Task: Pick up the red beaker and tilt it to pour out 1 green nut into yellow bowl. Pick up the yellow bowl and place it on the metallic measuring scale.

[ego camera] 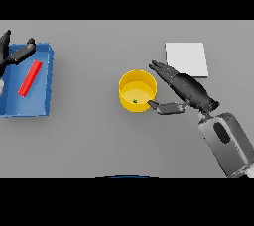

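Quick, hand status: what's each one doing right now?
Left hand: open, holding nothing, over the blue tray by the red beaker.
Right hand: open, fingers straight, thumb near the yellow bowl, not gripping it.

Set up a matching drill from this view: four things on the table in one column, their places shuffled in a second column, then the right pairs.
Column 1
1. red beaker
2. green nut
3. metallic measuring scale
4. right hand

Column 2
A. inside the yellow bowl
B. lying flat in the blue tray at the left
C. open, fingers and thumb either side of the bowl's right rim
D. flat pale square at the far right, nothing on it

Pairs: 1-B, 2-A, 3-D, 4-C
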